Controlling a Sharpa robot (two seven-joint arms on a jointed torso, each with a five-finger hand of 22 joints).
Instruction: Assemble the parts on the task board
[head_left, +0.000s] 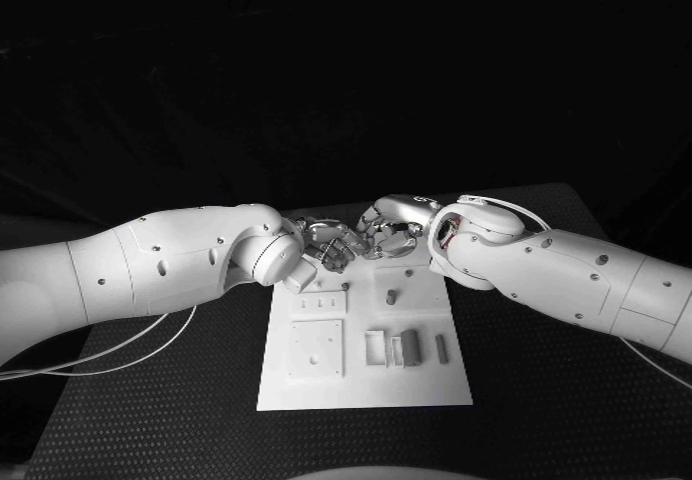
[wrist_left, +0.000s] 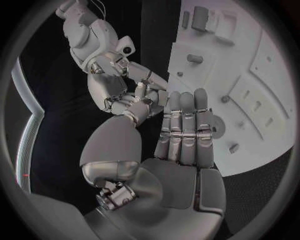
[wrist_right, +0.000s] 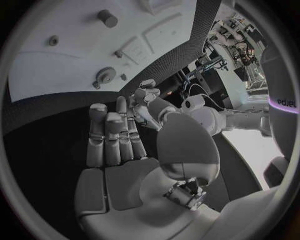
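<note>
Left hand (head_left: 329, 247) and right hand (head_left: 392, 226) fingertips meeting above task board (head_left: 366, 385) far edge, fingers partly closed, possibly holding something

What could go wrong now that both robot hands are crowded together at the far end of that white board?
1. The left hand and right hand meet very close together above the far end of the task board; their fingers could knock into each other.
2. Whether either hand holds a part cannot be told; anything passed between them might slip and drop onto the board.
3. A small gear and pegs lie on the board nearby; a stray finger could nudge them.
</note>
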